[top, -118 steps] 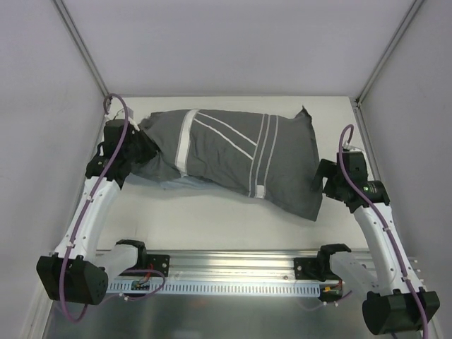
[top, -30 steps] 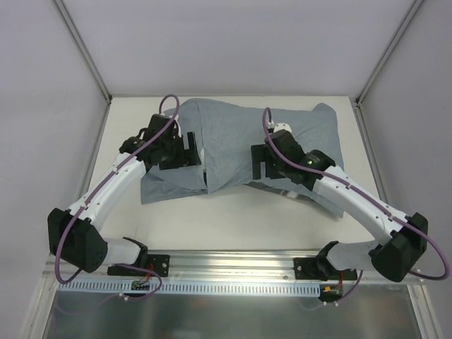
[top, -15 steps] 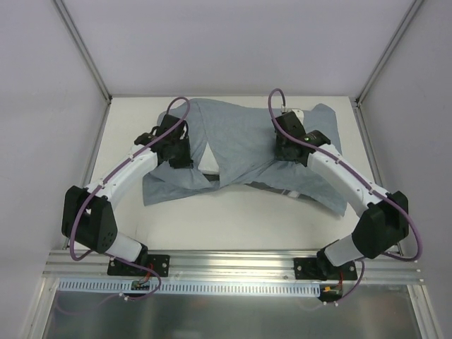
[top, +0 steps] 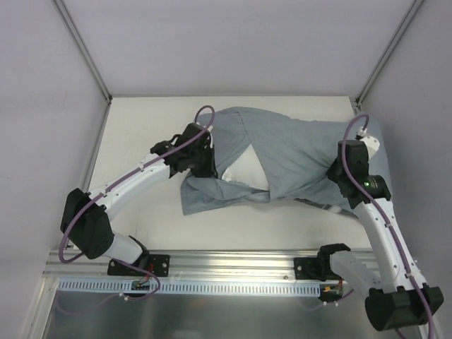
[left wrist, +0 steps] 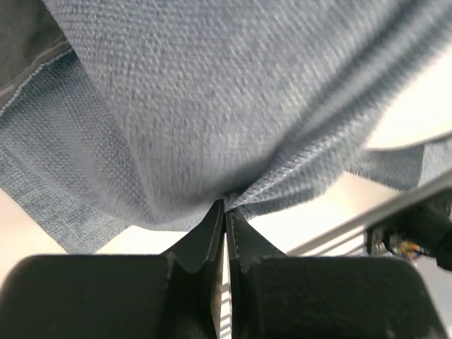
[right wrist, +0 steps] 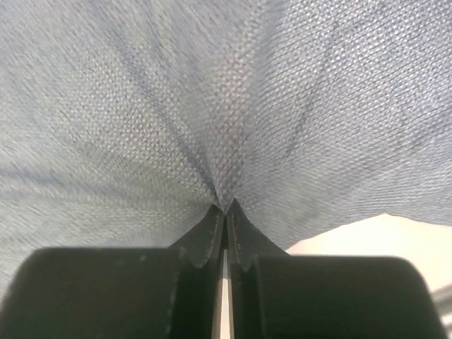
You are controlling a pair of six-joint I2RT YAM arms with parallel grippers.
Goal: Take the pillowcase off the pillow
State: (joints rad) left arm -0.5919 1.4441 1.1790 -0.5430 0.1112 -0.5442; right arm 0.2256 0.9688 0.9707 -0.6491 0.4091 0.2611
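Pinching pillowcase (top: 296, 150) — left fingers (left wrist: 201, 244) closed on it | right fingers (right wrist: 203, 240) closed on it

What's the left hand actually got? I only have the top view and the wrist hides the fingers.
Observer: Left wrist view shows the left hand shut on a pinch of the pillowcase, blue-grey reverse side.
Operator: Any pillow caught in it?
Observer: No, only fabric sits between the fingers; the fold bunches right at their ends.
Operator: Right side?
Observer: Right wrist view shows the right hand shut on a fabric pinch too, creases fanning out from it.
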